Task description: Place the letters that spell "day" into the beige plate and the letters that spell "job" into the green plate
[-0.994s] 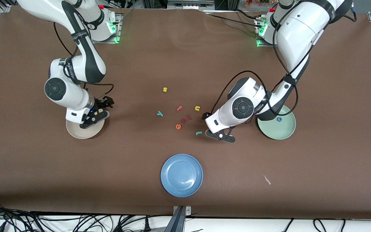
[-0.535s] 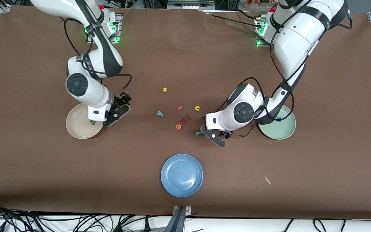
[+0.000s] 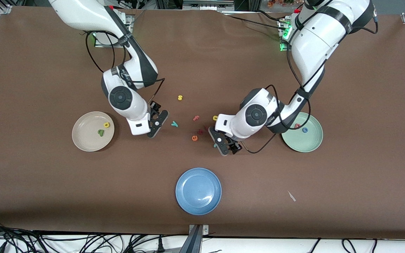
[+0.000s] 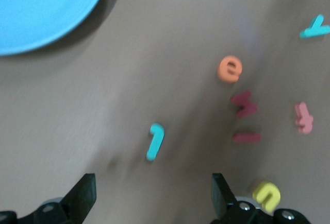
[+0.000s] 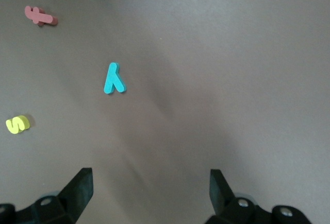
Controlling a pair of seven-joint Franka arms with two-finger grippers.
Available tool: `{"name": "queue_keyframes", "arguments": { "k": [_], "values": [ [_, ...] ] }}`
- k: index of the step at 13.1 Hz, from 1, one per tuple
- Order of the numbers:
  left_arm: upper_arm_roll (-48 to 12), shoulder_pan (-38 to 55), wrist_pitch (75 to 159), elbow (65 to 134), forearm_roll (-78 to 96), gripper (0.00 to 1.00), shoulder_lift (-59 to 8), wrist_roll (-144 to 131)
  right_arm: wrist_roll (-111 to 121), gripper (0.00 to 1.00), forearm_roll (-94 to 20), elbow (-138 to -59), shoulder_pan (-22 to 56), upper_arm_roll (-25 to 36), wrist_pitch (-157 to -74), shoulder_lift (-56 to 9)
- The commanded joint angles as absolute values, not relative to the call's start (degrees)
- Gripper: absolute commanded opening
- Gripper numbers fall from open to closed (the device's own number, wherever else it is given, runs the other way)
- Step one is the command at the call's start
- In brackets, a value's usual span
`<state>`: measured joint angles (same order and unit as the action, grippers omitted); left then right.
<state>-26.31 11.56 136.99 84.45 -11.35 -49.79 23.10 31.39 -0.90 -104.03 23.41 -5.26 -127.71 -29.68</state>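
A: Biggest risk? The left gripper (image 3: 223,145) hangs spread wide and empty over the teal "j" (image 4: 154,140), which lies ahead of its jaws, roughly midway between them. The dark red pieces (image 4: 244,104) and orange "e" (image 4: 229,68) sit close by, so a crooked descent could nudge them.

B: And the right gripper (image 3: 155,123)?

A: Also wide open, holding nothing; the teal "y" (image 5: 114,78) lies ahead of its jaws, toward one finger.

B: Plates?

A: The beige plate (image 3: 83,140) holds the green (image 3: 100,132) and yellow (image 3: 107,124) letters; the green plate (image 3: 308,144) holds the blue "o" (image 3: 305,130) and red "b" (image 3: 297,125). The blue plate (image 3: 198,190) is empty.
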Motion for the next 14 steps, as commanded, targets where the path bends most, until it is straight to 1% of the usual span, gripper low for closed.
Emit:
{"name": "queue_keyframes", "arguments": {
  "k": [1, 3, 4, 8, 9, 10, 12, 14],
  "values": [
    [-25.1, 12.9, 144.2, 82.4, -14.7, 0.92, -54.2, 25.0, 32.1, 1.00, 0.3, -102.0, 24.0, -5.3, -128.7, -31.7],
    [-25.0, 12.8, 145.7, 82.4, -18.1, 0.79, -54.5, 25.0, 31.7, 1.00, 0.4, -101.7, 25.2, -5.3, -131.0, -33.0],
    [-25.0, 12.8, 145.7, 82.4, -18.3, 0.71, -54.5, 24.9, 31.8, 1.00, 0.4, -101.5, 25.2, -5.3, -131.5, -33.5],
    [-25.0, 12.9, 145.7, 82.4, -18.4, 0.61, -54.4, 24.9, 31.5, 1.00, -0.3, -99.7, 26.8, -5.3, -132.4, -35.1],
    [-25.0, 12.9, 145.7, 82.6, -18.5, 0.57, -54.4, 24.9, 31.5, 1.00, -0.3, -99.7, 26.8, -5.3, -132.7, -35.1],
    [-25.0, 12.9, 145.7, 82.8, -18.5, 0.52, -54.4, 24.9, 31.5, 1.00, -0.3, -99.7, 26.9, -5.3, -133.1, -35.3],
    [-25.0, 12.9, 145.7, 83.0, -18.5, 0.50, -54.4, 24.9, 31.5, 1.00, -0.3, -99.7, 26.9, -5.3, -133.2, -35.3],
    [-25.0, 12.9, 145.7, 83.2, -18.5, 0.50, -54.4, 24.7, 31.5, 1.00, -0.3, -99.6, 26.9, -5.3, -133.3, -35.2]
  ]
}}
